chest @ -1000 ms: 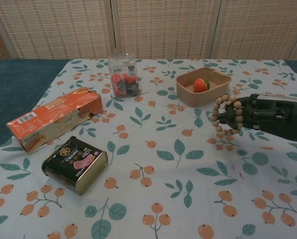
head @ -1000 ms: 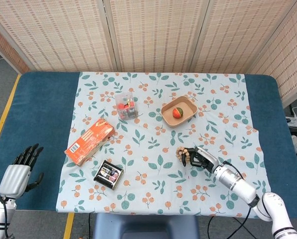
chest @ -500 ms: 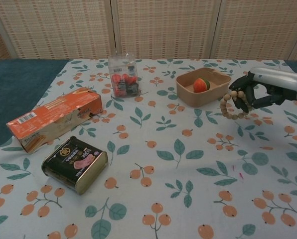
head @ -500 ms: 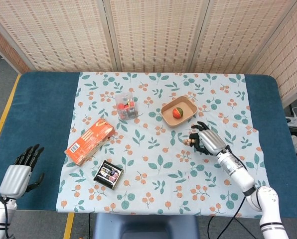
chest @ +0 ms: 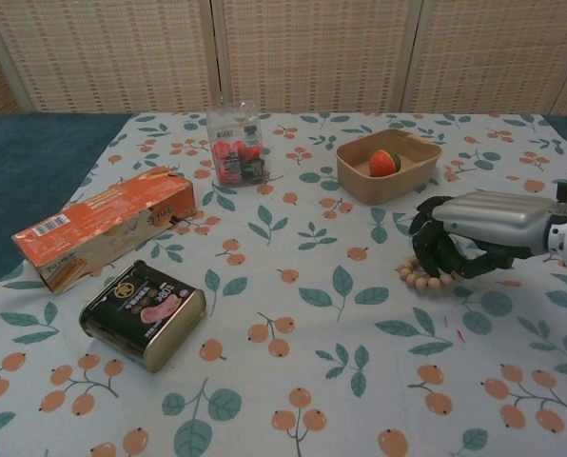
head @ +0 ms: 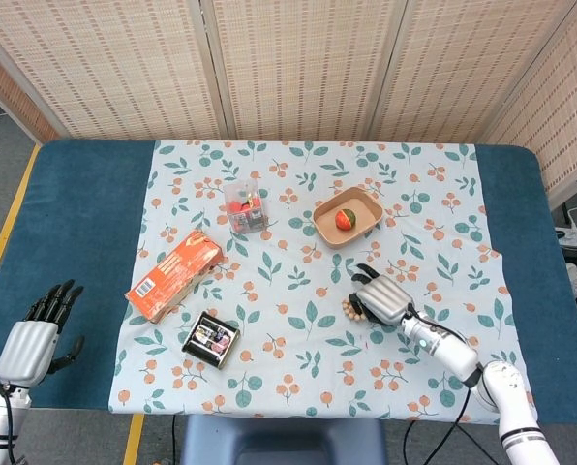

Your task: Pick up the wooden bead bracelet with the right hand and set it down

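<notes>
Bracelet [chest: 421, 279] under right hand [chest: 464, 238], beside bowl [chest: 358, 181].

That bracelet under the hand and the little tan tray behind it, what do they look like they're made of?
The bracelet looks like wood: round, matte, pale tan beads without shine. The tray is a dull, even beige, possibly moulded fibre or plastic; the pictures don't settle which.

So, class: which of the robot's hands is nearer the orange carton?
Left. The left hand sits off the cloth, just beyond the orange carton; the right hand is across the table, over the wooden bead bracelet.
</notes>
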